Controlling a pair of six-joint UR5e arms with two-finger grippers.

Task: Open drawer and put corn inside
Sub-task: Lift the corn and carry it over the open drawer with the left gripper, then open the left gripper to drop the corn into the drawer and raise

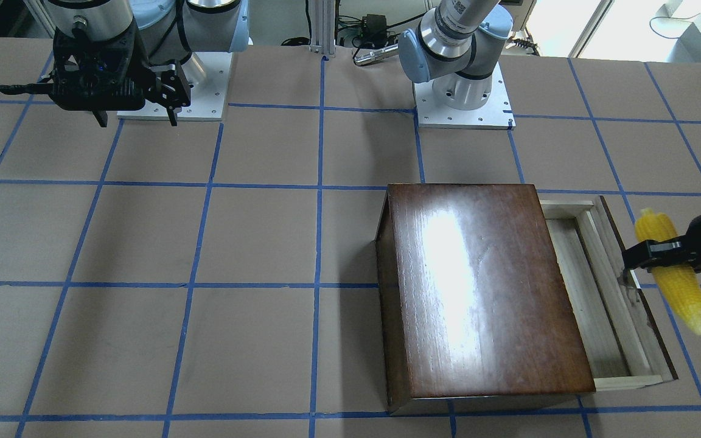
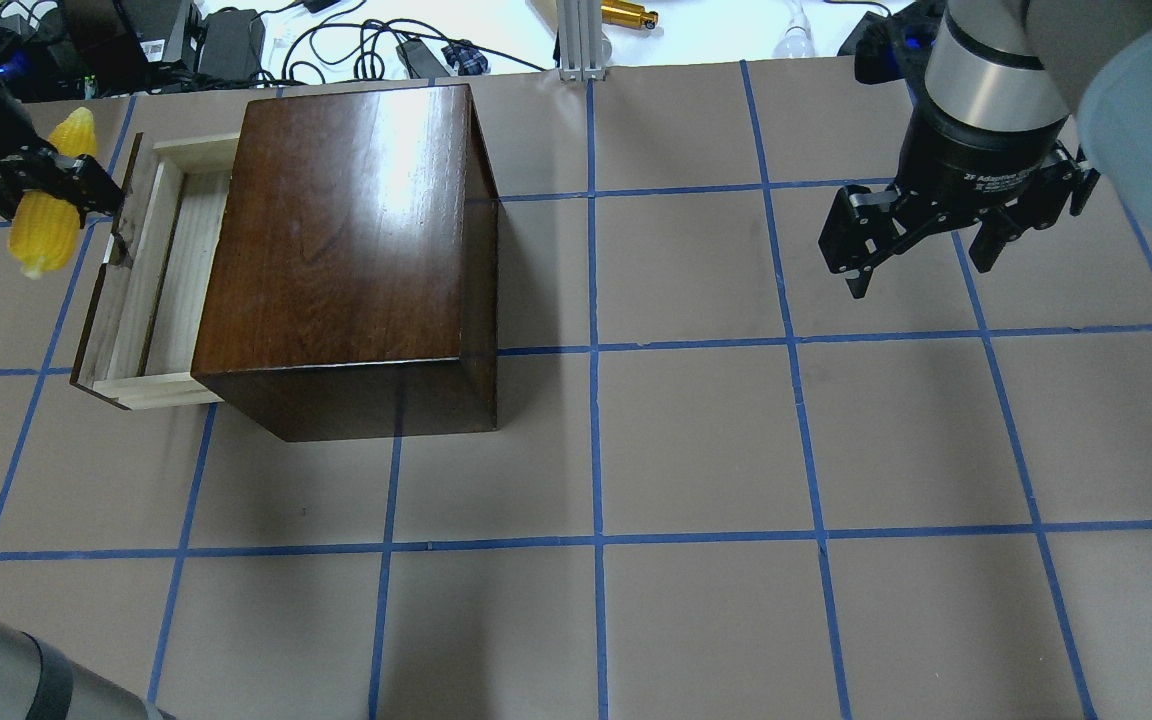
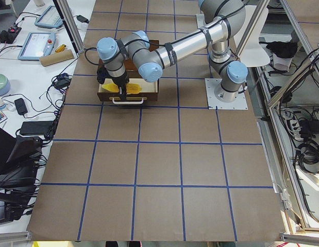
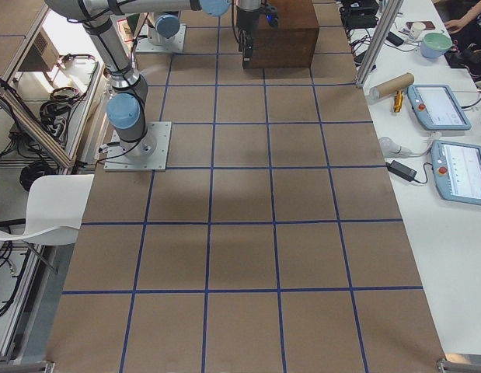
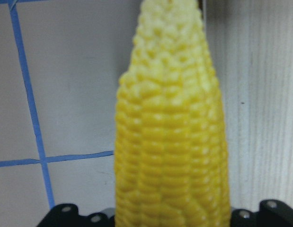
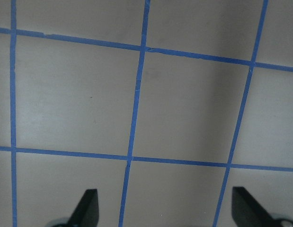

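Note:
The glossy dark-brown box [image 2: 346,250] stands on the table, also in the front view [image 1: 484,292]. Its pale wooden drawer [image 2: 161,270] is pulled out and empty, also in the front view [image 1: 600,292]. My left gripper [image 2: 48,185] is shut on the yellow corn [image 2: 44,228] at its middle. It holds the corn in the air just outside the drawer's dark front panel, near the handle [image 2: 120,246]. The corn shows in the front view [image 1: 673,274] and fills the left wrist view [image 5: 172,142]. My right gripper [image 2: 921,255] is open and empty, high over the far side of the table.
The brown table [image 2: 696,440] carries a blue tape grid. Both arm bases [image 1: 463,103] [image 1: 174,85] stand at the robot's edge. Cables and power bricks [image 2: 336,40] lie beyond the table's far edge, behind the box.

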